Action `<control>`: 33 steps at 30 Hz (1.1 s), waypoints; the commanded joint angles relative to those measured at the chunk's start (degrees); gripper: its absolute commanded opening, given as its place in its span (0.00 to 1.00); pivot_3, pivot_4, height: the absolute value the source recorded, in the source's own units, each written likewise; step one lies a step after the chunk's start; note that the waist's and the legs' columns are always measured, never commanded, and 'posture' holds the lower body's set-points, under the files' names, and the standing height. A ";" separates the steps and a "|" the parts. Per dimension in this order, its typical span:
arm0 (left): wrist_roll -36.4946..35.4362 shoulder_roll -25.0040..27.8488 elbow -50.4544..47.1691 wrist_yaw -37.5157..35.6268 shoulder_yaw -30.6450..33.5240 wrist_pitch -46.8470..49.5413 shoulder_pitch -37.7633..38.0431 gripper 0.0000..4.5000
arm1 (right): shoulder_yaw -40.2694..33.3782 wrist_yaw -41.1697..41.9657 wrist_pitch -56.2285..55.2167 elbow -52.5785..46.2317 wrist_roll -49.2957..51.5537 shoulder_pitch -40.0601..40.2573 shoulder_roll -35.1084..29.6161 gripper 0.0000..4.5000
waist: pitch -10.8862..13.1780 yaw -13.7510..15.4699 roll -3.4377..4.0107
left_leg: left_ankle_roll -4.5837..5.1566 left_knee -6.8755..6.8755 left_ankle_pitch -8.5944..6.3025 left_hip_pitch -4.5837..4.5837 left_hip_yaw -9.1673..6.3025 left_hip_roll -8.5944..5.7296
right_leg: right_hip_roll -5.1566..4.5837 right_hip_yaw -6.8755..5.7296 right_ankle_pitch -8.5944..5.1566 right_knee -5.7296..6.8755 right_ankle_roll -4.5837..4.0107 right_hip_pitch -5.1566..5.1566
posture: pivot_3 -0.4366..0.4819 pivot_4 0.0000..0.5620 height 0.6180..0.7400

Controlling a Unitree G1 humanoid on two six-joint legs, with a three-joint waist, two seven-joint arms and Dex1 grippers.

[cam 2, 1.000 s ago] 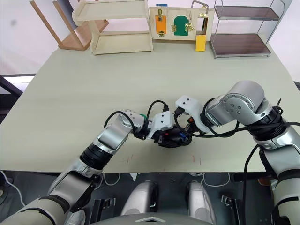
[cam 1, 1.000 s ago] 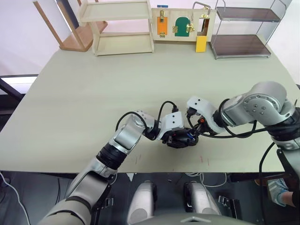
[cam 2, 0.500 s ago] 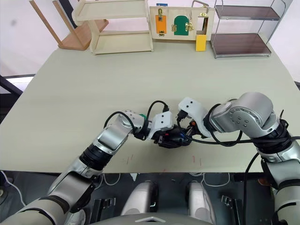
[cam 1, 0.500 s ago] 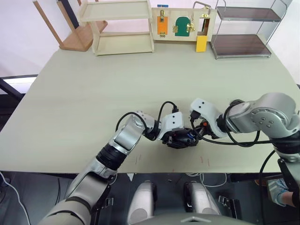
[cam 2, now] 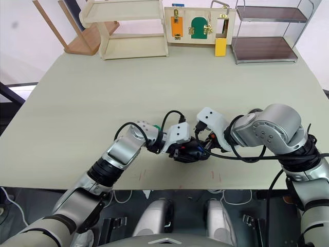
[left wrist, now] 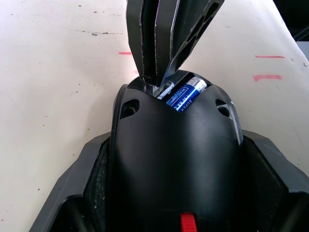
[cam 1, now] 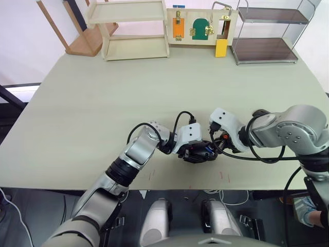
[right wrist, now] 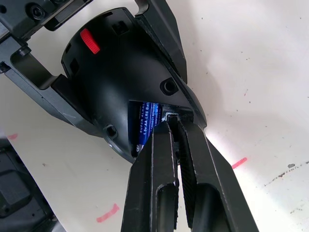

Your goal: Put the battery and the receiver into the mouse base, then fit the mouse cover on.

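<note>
Right gripper (right wrist: 173, 126) — fingers pinched nearly together on the small receiver (right wrist: 172, 117) at the mouse base (right wrist: 120, 72) slot beside the seated battery (right wrist: 145, 123). Left gripper (cam 1: 198, 153) clamps the base on the surface (cam 1: 103, 103).

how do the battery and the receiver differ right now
The battery is a blue cylinder lying free in the mouse base; the receiver is a tiny silvery piece pinched by the right gripper. The battery is much longer. Both sit at the base's open compartment.
</note>
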 commanded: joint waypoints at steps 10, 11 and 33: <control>1.00 0.39 1.95 -0.64 -3.54 2.04 2.09 0.66 | -2.33 0.72 0.33 -0.85 -3.64 0.35 0.29 0.00 | 0.00 -0.21 0.00 | 0.00 0.02 0.00 0.08 0.00 0.02 | 0.10 0.01 0.01 0.04 0.00 0.03 | 0.48 0.27 1.00; 1.01 0.35 2.03 -0.65 -3.56 2.03 2.05 0.66 | -2.15 0.60 0.33 -0.44 -2.95 0.55 -0.08 0.00 | 0.00 -0.20 0.00 | 0.00 0.02 0.00 0.08 0.01 0.01 | 0.09 0.02 0.01 0.04 0.00 0.03 | 0.48 0.27 1.00; 0.93 0.24 1.68 -0.36 -3.68 2.33 2.22 0.66 | 1.82 -2.35 0.21 -1.93 -3.44 0.27 -1.34 0.00 | -0.04 0.00 0.00 | 0.00 0.01 0.00 0.07 -0.01 0.00 | 0.08 0.02 0.01 0.03 -0.01 0.06 | 0.48 0.27 1.00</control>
